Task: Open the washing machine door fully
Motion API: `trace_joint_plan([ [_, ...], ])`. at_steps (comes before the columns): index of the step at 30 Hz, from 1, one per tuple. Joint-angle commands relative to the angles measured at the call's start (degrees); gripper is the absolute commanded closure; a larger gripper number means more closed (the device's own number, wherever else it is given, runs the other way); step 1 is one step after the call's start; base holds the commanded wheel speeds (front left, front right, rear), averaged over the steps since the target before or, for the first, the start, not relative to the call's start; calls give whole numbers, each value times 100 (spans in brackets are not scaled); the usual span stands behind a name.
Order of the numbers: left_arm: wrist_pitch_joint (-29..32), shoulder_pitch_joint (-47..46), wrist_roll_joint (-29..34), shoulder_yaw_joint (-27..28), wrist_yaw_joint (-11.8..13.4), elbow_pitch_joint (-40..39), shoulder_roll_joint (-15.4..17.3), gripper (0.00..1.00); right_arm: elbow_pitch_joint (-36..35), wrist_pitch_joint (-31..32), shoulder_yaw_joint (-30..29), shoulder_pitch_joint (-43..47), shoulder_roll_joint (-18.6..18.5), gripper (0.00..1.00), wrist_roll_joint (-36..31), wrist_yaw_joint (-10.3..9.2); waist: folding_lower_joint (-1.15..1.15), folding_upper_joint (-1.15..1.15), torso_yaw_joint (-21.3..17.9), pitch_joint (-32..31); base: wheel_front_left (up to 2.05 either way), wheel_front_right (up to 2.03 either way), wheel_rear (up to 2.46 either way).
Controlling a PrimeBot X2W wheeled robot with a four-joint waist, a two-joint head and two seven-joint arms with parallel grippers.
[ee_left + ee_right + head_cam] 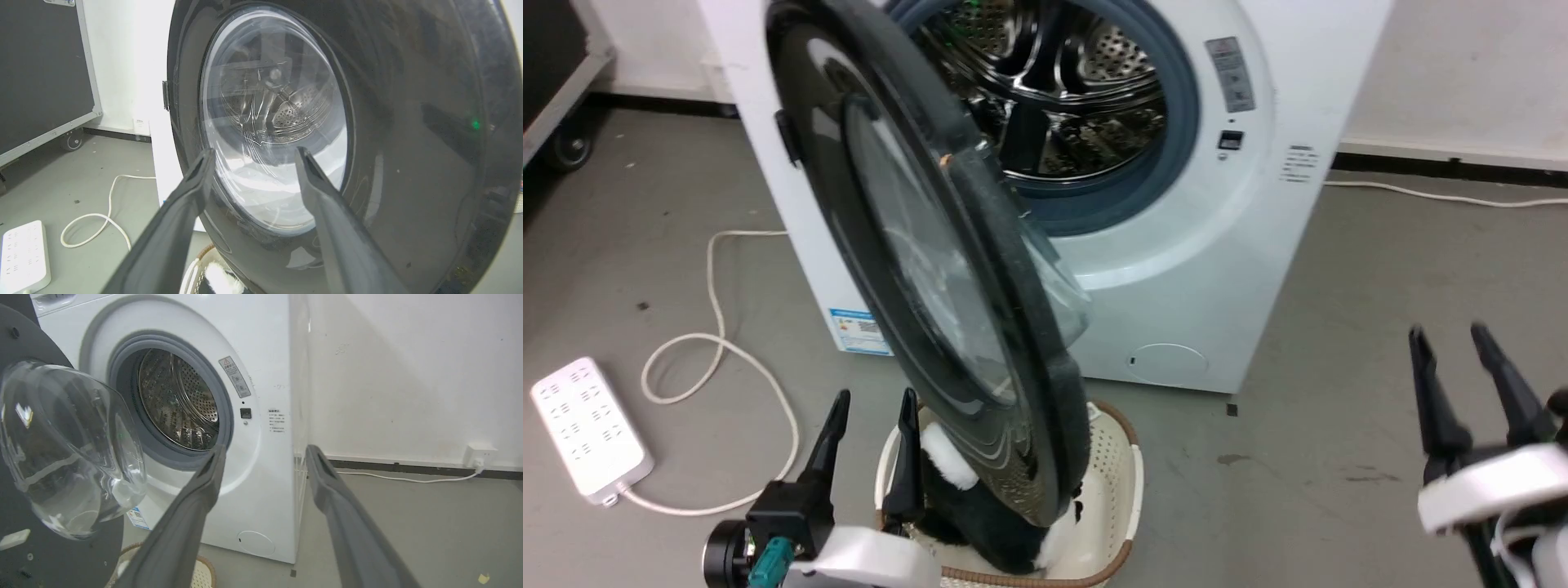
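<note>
Before the big white washing machine (1217,269), its round glossy black door (907,245) hung half open — left tool (874,400) apart, empty, facing its front; right tool (1447,331), also apart, sat inner-side, seemingly to push.

Our left gripper (876,394) has two long, tapering black fingers (827,441) on a black block (788,506). Beside that block sit a round black knob (719,555) and a teal plug (768,565); behind it, a smooth white shell (866,562). Our right gripper (1447,331) adds thin white cables (1503,545).
</note>
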Motion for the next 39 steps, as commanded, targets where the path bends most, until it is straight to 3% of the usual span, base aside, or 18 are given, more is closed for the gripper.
trace_joint_plan([
  [1,-32,82,-20,-6,-25,29,8,0,-19,-57,-116,139,117,0,-260,6,0,0,-46,-9,0,0,0],
  [7,-32,187,3,-80,-49,146,8,0,-513,-155,-772,768,910,0,-1555,6,0,0,-100,-40,0,0,0],
  [12,-32,234,119,-117,-42,121,8,0,-957,-163,-827,1305,1364,0,-1930,6,0,0,-119,-45,0,0,0],
  [29,-32,245,338,-146,-53,159,8,0,-950,-165,-749,1475,1462,0,-1693,6,0,0,-163,-74,0,0,0],
  [30,-32,242,337,-153,-58,158,8,51,-947,-165,-746,1474,1462,0,-1686,6,0,0,-162,-75,0,0,0],
  [31,-32,239,335,-161,-66,159,8,89,-945,-165,-743,1473,1462,0,-1681,6,0,0,-159,-75,0,0,0],
  [32,-32,237,335,-168,-79,161,8,100,-944,-165,-741,1473,1462,0,-1677,6,0,0,-158,-76,0,0,0],
  [39,-32,188,250,-88,-80,-76,8,100,-935,-165,-728,1471,1462,0,-1659,6,0,0,-145,-78,0,0,0],
])
